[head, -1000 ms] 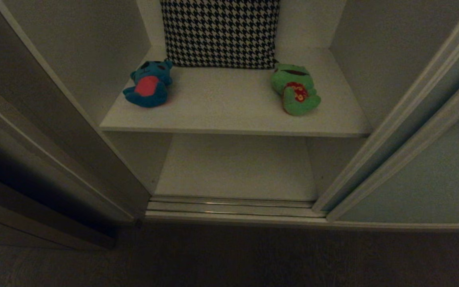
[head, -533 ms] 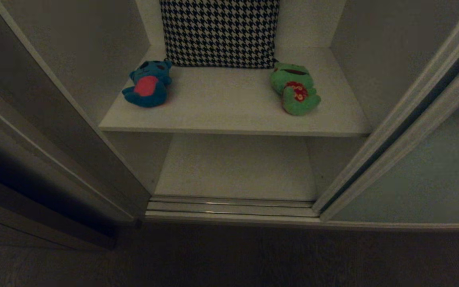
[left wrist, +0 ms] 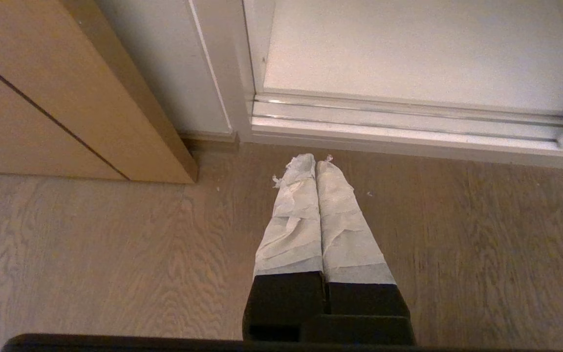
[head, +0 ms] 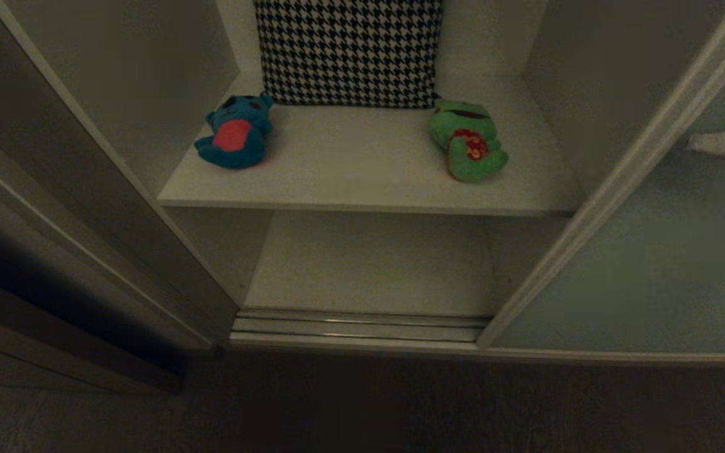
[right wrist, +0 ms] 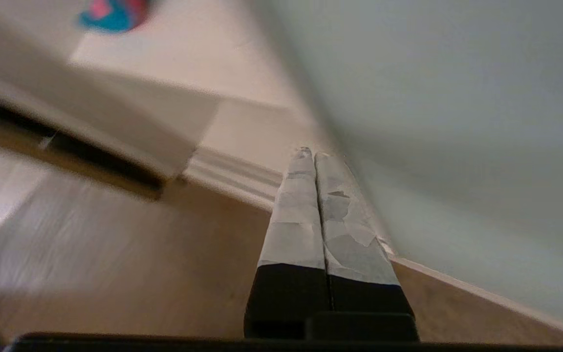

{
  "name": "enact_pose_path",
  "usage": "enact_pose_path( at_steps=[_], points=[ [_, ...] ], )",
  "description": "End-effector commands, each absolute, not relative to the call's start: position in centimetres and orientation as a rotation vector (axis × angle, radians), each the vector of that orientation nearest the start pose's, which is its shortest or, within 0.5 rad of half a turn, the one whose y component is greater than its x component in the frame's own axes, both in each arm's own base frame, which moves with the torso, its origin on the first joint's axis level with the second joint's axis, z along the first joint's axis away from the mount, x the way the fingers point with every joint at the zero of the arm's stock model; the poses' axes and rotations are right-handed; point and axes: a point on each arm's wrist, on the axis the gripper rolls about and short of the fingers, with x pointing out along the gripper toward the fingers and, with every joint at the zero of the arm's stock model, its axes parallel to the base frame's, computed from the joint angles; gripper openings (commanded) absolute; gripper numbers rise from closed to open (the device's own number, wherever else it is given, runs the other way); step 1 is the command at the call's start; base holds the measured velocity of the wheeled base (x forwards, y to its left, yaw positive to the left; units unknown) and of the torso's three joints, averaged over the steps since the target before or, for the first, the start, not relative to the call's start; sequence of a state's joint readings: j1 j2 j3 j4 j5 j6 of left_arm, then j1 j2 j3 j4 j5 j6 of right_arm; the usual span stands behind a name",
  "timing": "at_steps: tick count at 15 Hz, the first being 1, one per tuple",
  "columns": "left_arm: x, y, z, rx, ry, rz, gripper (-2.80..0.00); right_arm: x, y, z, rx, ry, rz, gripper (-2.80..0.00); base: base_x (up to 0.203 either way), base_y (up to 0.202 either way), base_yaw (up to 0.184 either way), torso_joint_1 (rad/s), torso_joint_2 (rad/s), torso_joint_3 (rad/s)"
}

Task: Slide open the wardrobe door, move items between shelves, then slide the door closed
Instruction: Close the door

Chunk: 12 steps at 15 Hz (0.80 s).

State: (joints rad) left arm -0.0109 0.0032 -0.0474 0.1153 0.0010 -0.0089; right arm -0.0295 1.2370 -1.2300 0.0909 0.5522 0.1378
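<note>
The wardrobe stands partly open. On the upper shelf (head: 369, 182) a teal-blue bear (head: 233, 131) lies at the left and a green frog (head: 468, 141) at the right. The lower shelf (head: 375, 264) is bare. The pale grey-green sliding wardrobe door (head: 652, 264) covers the right side, its light frame edge (head: 564, 233) running down to the track. My right gripper (head: 697, 144) is shut, its taped fingers (right wrist: 311, 205) lying against the door panel (right wrist: 433, 88); the bear (right wrist: 113, 12) shows far off. My left gripper (left wrist: 314, 161) is shut and hangs low over the floor.
A black-and-white houndstooth cushion (head: 348, 50) leans at the back of the upper shelf. A metal floor track (head: 356, 327) runs along the wardrobe's front. Brown wooden panels (left wrist: 42, 98) stand to the left. Wood floor (left wrist: 115, 254) lies in front.
The door's edge has slid left across the opening, covering the second frame that showed beside it. My right gripper has come into the head view at the right, against the door.
</note>
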Motion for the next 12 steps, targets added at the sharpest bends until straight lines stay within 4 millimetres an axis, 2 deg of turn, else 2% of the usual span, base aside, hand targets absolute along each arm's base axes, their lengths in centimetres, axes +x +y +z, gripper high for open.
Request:
enact_pose_path(
  at_steps=[1, 2, 3, 4, 7, 9, 12],
  points=[
    [-2.6, 0.0, 7.7, -0.009, 0.074, -0.01, -2.8, 19.0, 2.4, 34.0, 0.12, 0.16, 0.577, -2.8, 0.0, 0.0, 0.0, 0.0, 0.0, 0.0],
    [-2.6, 0.0, 7.7, -0.009, 0.073, -0.009, -2.8, 19.5, 2.9, 33.9, 0.099, 0.151, 0.585, -2.8, 0.0, 0.0, 0.0, 0.0, 0.0, 0.0],
    [-2.6, 0.0, 7.7, -0.009, 0.073, -0.01, -2.8, 19.1, 2.9, 34.0, 0.093, 0.139, 0.587, -2.8, 0.0, 0.0, 0.0, 0.0, 0.0, 0.0],
    [-2.6, 0.0, 7.7, -0.009, 0.074, -0.009, -2.8, 18.1, 2.9, 34.3, 0.085, 0.116, 0.593, -2.8, 0.0, 0.0, 0.0, 0.0, 0.0, 0.0],
    [-2.6, 0.0, 7.7, -0.007, 0.074, -0.01, -2.8, 13.4, 3.6, 35.8, 0.02, -0.007, 0.676, -2.8, 0.0, 0.0, 0.0, 0.0, 0.0, 0.0],
    [-2.6, 0.0, 7.7, -0.008, 0.073, -0.009, -2.8, 11.3, 3.7, 36.4, -0.106, -0.098, 0.687, -2.8, 0.0, 0.0, 0.0, 0.0, 0.0, 0.0],
    [-2.6, 0.0, 7.7, -0.009, 0.074, -0.009, -2.8, 11.5, 4.0, 36.4, -0.155, -0.115, 0.642, -2.8, 0.0, 0.0, 0.0, 0.0, 0.0, 0.0]
  ],
)
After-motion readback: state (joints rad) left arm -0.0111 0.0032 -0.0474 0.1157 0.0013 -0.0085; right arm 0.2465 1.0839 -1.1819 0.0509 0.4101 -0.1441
